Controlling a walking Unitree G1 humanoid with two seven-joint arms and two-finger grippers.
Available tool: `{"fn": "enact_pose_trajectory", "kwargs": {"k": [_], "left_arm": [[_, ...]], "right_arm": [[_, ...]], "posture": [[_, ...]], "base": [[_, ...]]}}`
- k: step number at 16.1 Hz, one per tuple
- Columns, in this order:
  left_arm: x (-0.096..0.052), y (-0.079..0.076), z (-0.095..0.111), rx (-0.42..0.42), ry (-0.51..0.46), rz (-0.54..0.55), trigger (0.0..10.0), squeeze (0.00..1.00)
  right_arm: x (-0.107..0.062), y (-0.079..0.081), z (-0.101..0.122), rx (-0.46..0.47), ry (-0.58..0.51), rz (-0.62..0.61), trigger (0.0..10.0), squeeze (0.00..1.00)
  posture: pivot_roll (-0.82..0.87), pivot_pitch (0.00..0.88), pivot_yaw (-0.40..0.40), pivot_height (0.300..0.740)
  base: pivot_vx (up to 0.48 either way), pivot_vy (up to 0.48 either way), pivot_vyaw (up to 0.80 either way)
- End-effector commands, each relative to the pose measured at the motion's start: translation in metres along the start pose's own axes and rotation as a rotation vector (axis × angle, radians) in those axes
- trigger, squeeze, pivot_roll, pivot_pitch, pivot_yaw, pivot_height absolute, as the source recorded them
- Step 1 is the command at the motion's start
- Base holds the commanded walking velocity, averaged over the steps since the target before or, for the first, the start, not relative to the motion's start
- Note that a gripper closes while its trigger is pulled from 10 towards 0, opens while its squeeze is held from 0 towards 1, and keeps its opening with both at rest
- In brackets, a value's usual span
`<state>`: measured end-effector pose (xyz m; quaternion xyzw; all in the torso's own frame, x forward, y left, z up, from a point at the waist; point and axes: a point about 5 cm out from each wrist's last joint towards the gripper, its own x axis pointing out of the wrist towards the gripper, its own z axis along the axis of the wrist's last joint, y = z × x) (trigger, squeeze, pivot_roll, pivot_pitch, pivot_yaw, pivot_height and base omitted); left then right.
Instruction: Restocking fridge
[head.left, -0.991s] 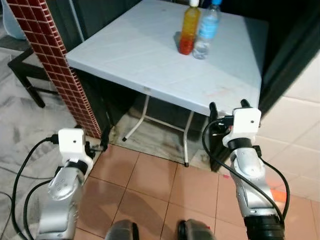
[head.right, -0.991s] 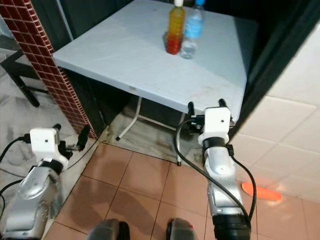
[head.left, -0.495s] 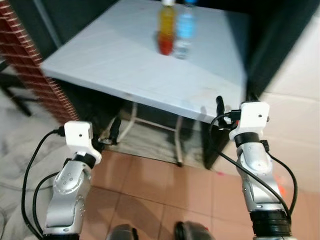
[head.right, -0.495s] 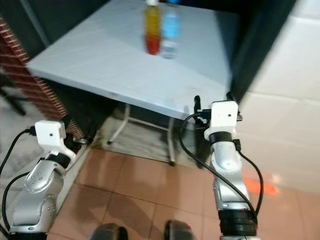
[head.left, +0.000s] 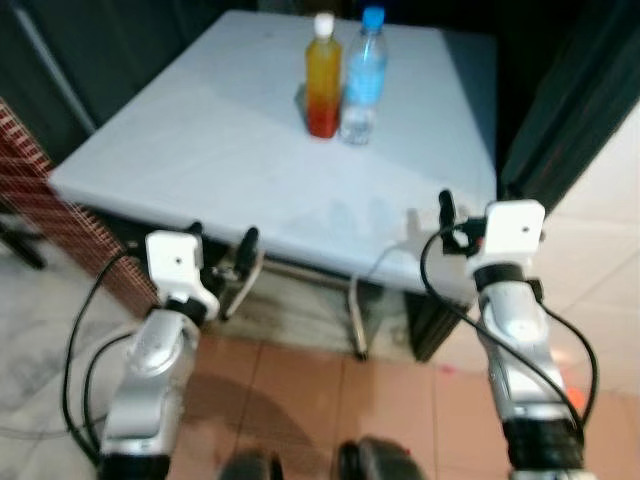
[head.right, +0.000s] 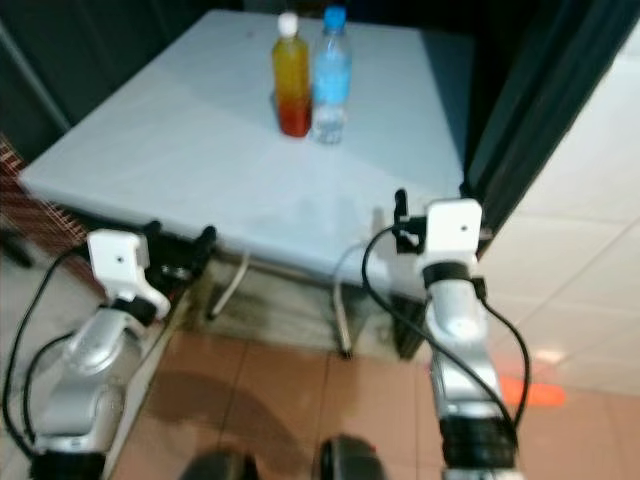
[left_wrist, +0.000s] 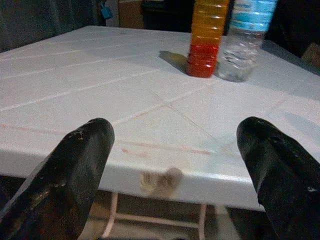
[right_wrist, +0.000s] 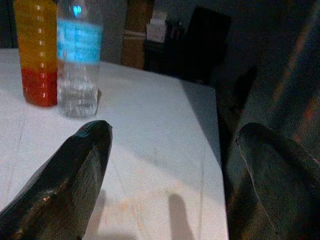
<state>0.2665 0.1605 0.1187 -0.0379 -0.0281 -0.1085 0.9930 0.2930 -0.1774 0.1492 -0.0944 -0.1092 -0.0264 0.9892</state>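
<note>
Between my left gripper's (left_wrist: 172, 165) spread fingers lies the near edge of the white folding table (head.left: 200, 140); beyond them, farther along the top, stand the orange juice bottle (left_wrist: 206, 37) and the clear water bottle (left_wrist: 245, 40), touching side by side, upright. My right gripper (right_wrist: 170, 170) also has its fingers wide apart, over the table's corner, with both bottles ahead of its left finger. I judge both grippers are held level and parted because they face the bottles for a grasp. No fridge is visible from here.
</note>
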Motion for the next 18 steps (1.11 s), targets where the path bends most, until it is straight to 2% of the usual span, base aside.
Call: {"fn": "enact_pose_trajectory", "kwargs": {"k": [1,4,6,10,14,15,16,18], "left_arm": [[-0.004,0.008,-0.001,0.030,0.010,0.018,10.0,0.00],[-0.003,0.008,0.001,0.028,-0.001,0.027,10.0,0.00],[0.000,0.008,0.008,0.015,-0.044,0.033,10.0,0.00],[0.004,0.007,0.010,0.003,-0.060,0.016,10.0,0.00],[0.005,0.007,0.008,-0.005,-0.057,0.021,10.0,0.00],[0.005,0.007,0.008,-0.006,-0.057,0.021,10.0,0.00],[0.005,0.007,0.008,-0.010,-0.052,0.017,10.0,0.00],[0.005,0.007,0.008,-0.006,-0.057,0.020,10.0,0.00]], "right_arm": [[0.002,0.007,0.005,0.010,-0.019,0.014,10.0,0.00],[0.002,0.008,0.008,-0.026,-0.045,0.023,10.0,0.00],[0.005,0.008,0.014,-0.065,-0.079,0.018,10.0,0.00],[0.017,0.003,0.024,-0.089,-0.128,0.022,10.0,0.00],[0.031,-0.007,0.032,-0.107,-0.161,-0.003,10.0,0.00],[0.033,-0.007,0.032,-0.115,-0.149,-0.013,10.0,0.00],[0.033,-0.006,0.031,-0.084,-0.144,-0.008,10.0,0.00],[0.031,-0.007,0.032,-0.123,-0.165,-0.023,10.0,0.00]], "posture": [[-0.02,0.122,0.043,0.740],[-0.02,0.121,0.042,0.740],[-0.03,0.120,0.042,0.740],[-0.04,0.117,0.046,0.740],[-0.04,0.115,0.042,0.740],[-0.04,0.114,0.041,0.740],[-0.04,0.114,0.041,0.740],[-0.04,0.113,0.042,0.740]], "base": [[0.000,0.000,0.00],[0.000,0.000,0.00],[0.000,0.000,0.00],[0.128,0.000,0.00],[0.319,0.352,0.00],[0.307,0.368,-0.40],[0.311,0.368,-0.61],[0.307,0.368,-0.80]]}}
